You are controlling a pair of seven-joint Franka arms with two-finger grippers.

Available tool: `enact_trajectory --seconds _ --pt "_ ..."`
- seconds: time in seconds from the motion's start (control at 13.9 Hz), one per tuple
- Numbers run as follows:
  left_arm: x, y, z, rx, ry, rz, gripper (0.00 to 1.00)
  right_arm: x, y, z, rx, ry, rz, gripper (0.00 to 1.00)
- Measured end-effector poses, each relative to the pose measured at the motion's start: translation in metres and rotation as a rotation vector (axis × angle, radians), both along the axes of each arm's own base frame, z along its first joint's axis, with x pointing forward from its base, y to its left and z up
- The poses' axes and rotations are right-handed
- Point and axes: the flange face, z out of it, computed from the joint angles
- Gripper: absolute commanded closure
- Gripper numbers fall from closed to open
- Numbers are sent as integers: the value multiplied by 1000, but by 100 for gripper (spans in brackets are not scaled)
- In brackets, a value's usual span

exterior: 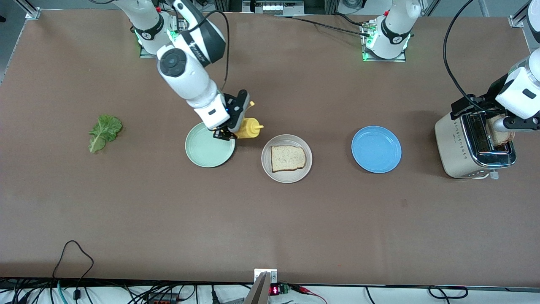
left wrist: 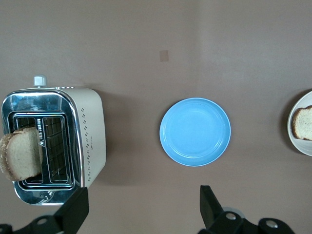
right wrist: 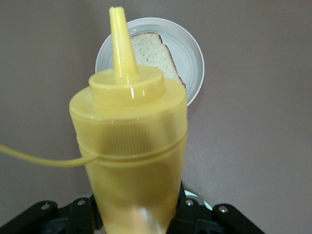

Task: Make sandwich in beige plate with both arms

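The beige plate [exterior: 266,158] lies at the table's middle with one bread slice [exterior: 288,158] on it; both also show in the right wrist view, plate [right wrist: 195,53] and slice [right wrist: 156,48]. A second bread slice [exterior: 500,131] stands in the toaster [exterior: 460,147]. The lettuce leaf [exterior: 104,131] lies toward the right arm's end. My right gripper [exterior: 230,128] is shut on a yellow squeeze bottle [exterior: 249,128], over the mint-green plate's edge, beside the beige plate. My left gripper [left wrist: 141,209] is open and empty, up over the toaster.
A mint-green plate [exterior: 206,150] lies beside the beige plate, toward the right arm's end. A blue plate [exterior: 376,149] lies between the beige plate and the toaster. Bare table spreads nearer the front camera.
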Motion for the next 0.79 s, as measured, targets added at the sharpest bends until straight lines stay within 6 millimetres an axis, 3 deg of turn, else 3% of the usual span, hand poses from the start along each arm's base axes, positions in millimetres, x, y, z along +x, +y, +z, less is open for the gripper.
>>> enact_trajectory --seconds 0.29,0.79 --pt "0 0 -1 0 3 0 0 1 31 -23 -33 -1 -4 88" --pt "-1 0 -3 0 12 0 0 20 64 -71 -71 -2 -17 87"
